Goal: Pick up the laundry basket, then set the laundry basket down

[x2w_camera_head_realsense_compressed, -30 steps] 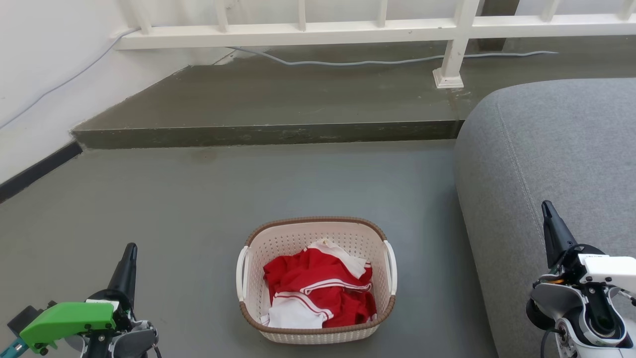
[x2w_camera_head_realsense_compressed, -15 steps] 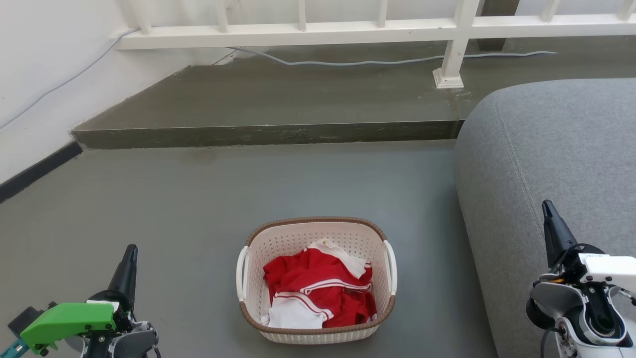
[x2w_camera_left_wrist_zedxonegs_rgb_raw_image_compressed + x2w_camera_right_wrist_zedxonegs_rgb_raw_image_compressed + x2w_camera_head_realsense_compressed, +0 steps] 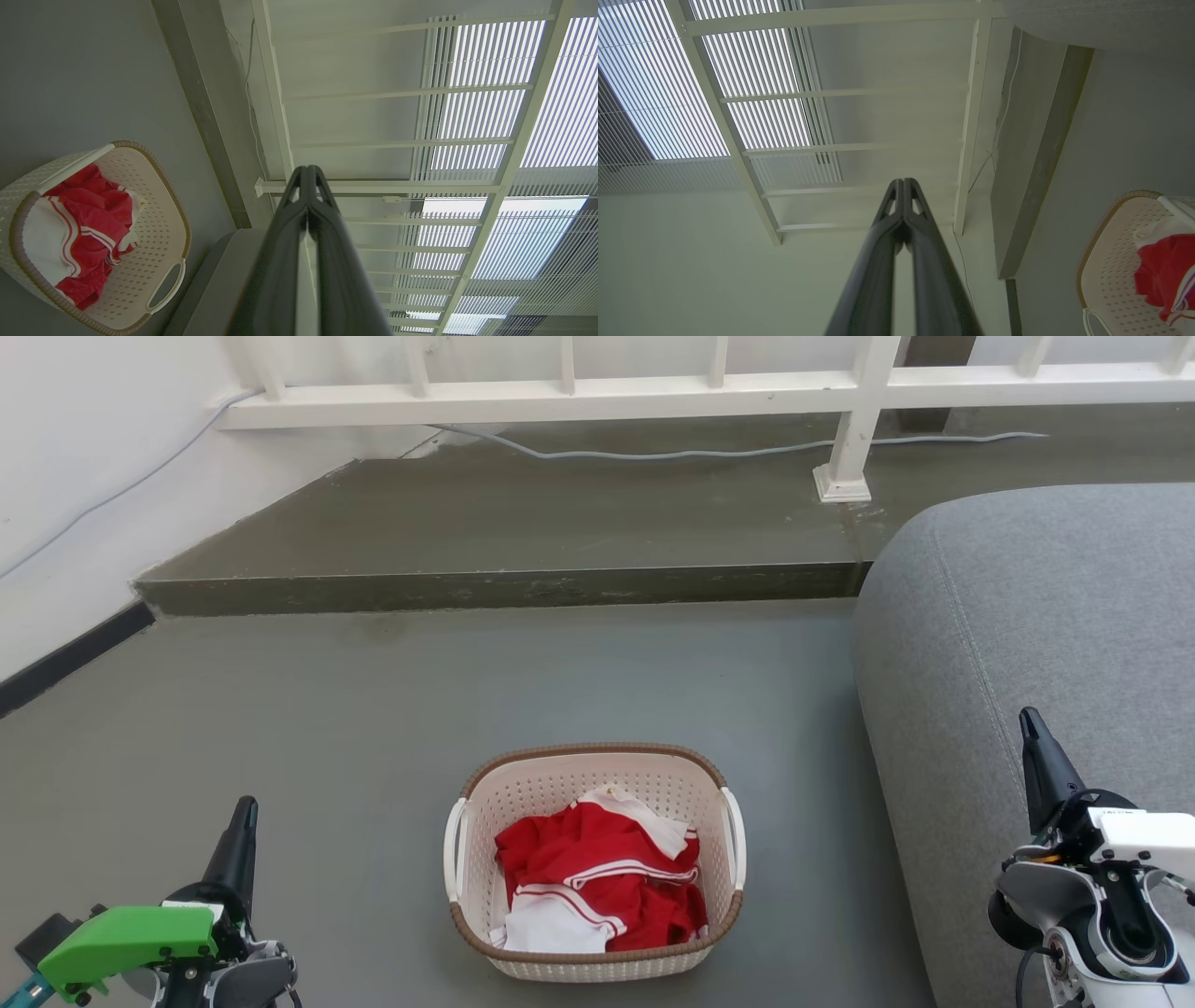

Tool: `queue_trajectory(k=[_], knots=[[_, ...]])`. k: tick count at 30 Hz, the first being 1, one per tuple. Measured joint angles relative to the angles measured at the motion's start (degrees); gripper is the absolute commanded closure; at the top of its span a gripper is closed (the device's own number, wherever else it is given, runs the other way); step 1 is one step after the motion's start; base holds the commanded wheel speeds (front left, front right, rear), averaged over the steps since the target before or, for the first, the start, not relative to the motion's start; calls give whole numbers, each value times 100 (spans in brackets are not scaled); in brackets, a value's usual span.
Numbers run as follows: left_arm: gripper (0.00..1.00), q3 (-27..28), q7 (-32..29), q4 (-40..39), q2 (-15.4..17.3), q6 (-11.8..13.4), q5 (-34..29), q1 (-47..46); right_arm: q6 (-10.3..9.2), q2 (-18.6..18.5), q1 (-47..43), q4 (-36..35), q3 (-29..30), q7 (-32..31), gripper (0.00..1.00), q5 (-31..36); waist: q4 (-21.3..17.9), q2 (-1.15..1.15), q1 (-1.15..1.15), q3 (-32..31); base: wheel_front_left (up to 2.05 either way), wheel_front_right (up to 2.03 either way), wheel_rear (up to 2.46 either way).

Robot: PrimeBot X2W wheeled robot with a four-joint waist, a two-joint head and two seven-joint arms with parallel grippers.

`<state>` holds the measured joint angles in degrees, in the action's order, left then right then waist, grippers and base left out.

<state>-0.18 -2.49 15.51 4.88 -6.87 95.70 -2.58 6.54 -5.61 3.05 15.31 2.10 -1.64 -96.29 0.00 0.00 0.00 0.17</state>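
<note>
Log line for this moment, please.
phase: pre-grasp | cream-white perforated plastic laundry basket with brown rim: on grey floor, untouched | left pincer: shut, clear of basket | right pincer: shut, clear of basket

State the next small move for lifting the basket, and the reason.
Probably bring the left gripper and right gripper inward toward the side handles: both are shut and well out to either side of the laundry basket, which sits untouched on the floor.
</note>
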Motion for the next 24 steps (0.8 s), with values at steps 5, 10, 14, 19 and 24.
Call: queue_trajectory(k=[5, 10, 14, 19, 24], knots=[[100, 2, -8, 11, 0, 0, 0, -4, 1, 0, 1, 10, 3, -1, 100, 0, 0, 0, 0, 0, 0, 0, 0], [100, 3, -8, 18, 0, 0, 1, -7, 1, 1, 1, 18, 7, -1, 100, 0, 0, 0, 0, -1, 0, 0, 0], [100, 4, -8, 24, 0, 0, 1, -8, 1, 1, 2, 22, 10, -2, 100, 0, 0, 0, 0, -1, 0, 0, 0], [100, 7, -9, 30, -1, -1, 0, -9, 2, 1, 3, 26, 14, -2, 100, 0, 0, 0, 0, -1, 0, 0, 0], [100, 9, -25, 33, -1, -1, 0, -9, 2, 2, 3, 32, 21, -20, 100, 0, 0, 0, 0, -1, 0, 0, 0]])
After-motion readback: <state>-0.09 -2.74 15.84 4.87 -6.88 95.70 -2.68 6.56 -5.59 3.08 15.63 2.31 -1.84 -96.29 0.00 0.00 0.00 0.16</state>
